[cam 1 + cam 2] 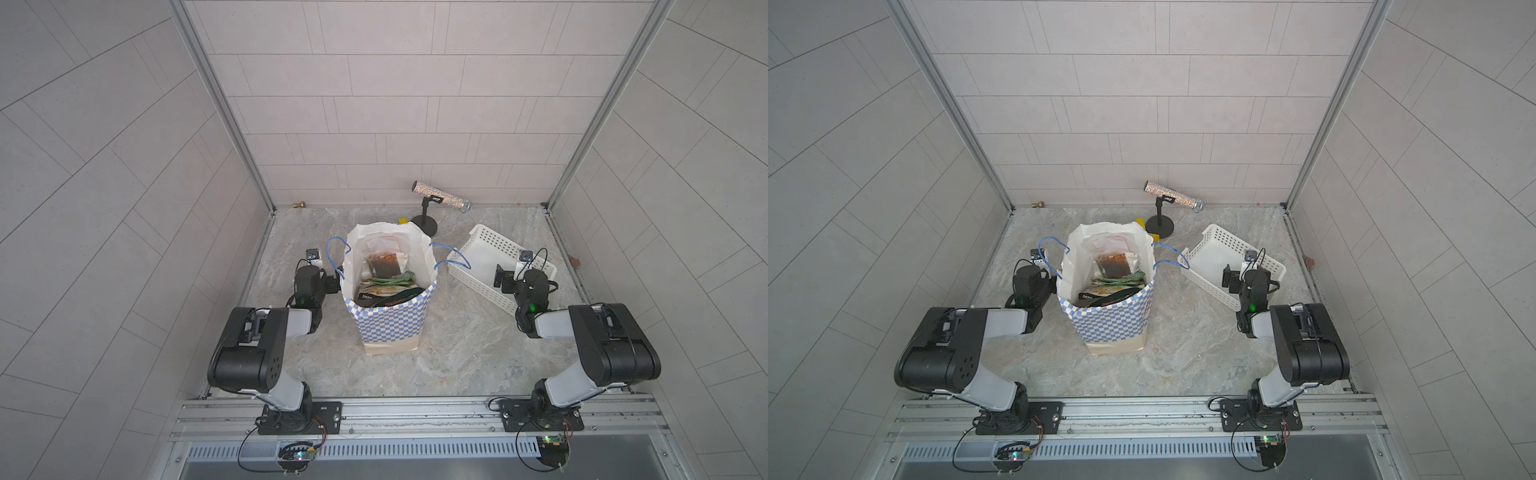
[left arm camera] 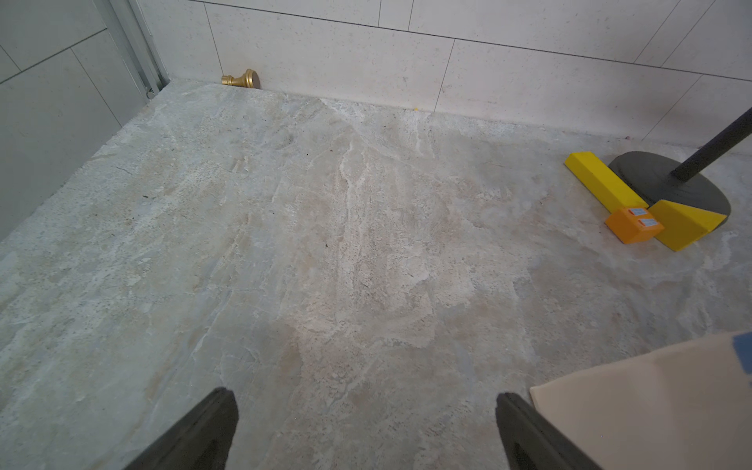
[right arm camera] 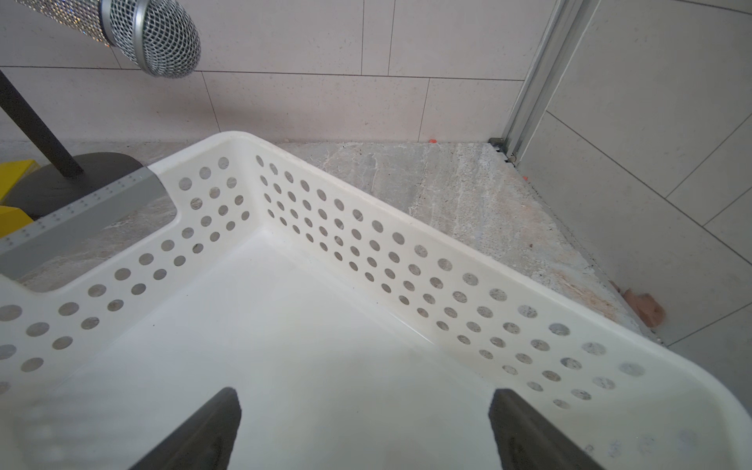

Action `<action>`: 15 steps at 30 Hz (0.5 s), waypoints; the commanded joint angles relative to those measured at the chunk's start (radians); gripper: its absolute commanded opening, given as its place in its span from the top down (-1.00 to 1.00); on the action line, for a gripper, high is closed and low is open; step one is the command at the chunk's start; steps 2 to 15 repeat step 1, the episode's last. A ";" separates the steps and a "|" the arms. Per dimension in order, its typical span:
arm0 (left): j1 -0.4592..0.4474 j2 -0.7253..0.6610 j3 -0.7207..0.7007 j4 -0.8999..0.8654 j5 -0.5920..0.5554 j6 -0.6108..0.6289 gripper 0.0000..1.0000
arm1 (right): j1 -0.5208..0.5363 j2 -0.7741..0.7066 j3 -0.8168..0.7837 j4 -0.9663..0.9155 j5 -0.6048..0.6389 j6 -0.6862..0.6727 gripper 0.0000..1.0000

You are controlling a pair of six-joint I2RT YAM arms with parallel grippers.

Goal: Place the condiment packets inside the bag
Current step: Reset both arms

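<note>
Nearest to the arm bases, the bench [image 1: 457, 357] shows no packet lying on it. The left pincer [image 2: 366, 394] stands fully open and holds nothing. It hangs close over the bench at the left side of the bag [image 1: 390, 322], with one finger just beside the bag's beige bottom band. The right pincer [image 3: 365, 391] is also fully open and empty. It hangs over the near part of the white basket [image 3: 325, 228], whose floor shows nothing inside.

The condiment packets [image 1: 384, 286] are inside the bag, which stands upright in the middle. A dark one is nearest, light green ones lie behind it, and a clear one with brown filling leans on the far inner wall. In both top views none sticks out over the rim.

My judgement is that the placing is finished or nearly so, and the step in hand is to draw both arms back cleanly. The left arm should first move leftward, away from the bag, and not upward along it. The blue cord handle [image 1: 328, 252] hangs close by and can catch, and I think a paper bag tips easily. The right arm should rise straight out of the basket before it turns. Farther back, the microphone [image 1: 440, 194] on its stand is well apart from both arms.
</note>
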 commanded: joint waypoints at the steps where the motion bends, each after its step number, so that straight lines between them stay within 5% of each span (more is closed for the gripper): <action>1: 0.000 -0.018 -0.001 -0.001 0.007 0.008 -1.00 | -0.002 -0.013 0.010 0.005 0.011 0.012 -1.00; 15: 0.000 -0.018 -0.001 -0.001 0.007 0.008 -1.00 | -0.002 -0.013 0.010 0.005 0.011 0.012 -1.00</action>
